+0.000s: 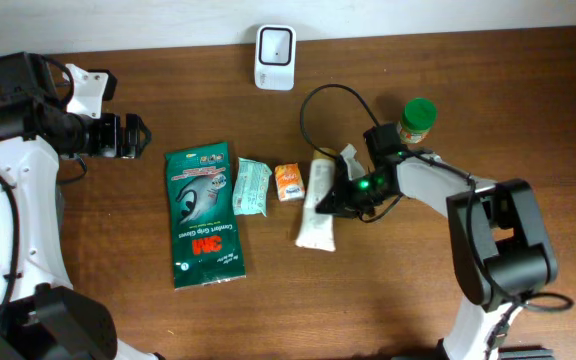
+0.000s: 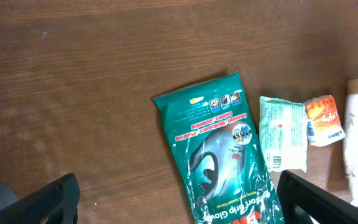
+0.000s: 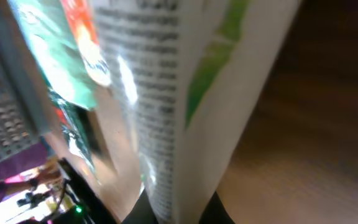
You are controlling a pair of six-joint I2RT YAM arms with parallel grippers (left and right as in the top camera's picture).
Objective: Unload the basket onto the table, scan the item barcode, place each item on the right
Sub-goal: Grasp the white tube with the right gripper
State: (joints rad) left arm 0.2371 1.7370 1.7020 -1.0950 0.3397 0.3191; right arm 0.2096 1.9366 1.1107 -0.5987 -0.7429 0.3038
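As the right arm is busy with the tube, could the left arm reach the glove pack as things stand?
Probably yes. The left fingers stand open and empty, the glove pack lies close by with only bare table between, and nothing sits on it.

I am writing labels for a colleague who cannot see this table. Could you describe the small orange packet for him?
Four items lie in a row on the wooden table. From the large green glove pack at the left end, pass the pale green sachet; the orange packet comes next. It is the smallest and the only orange one.
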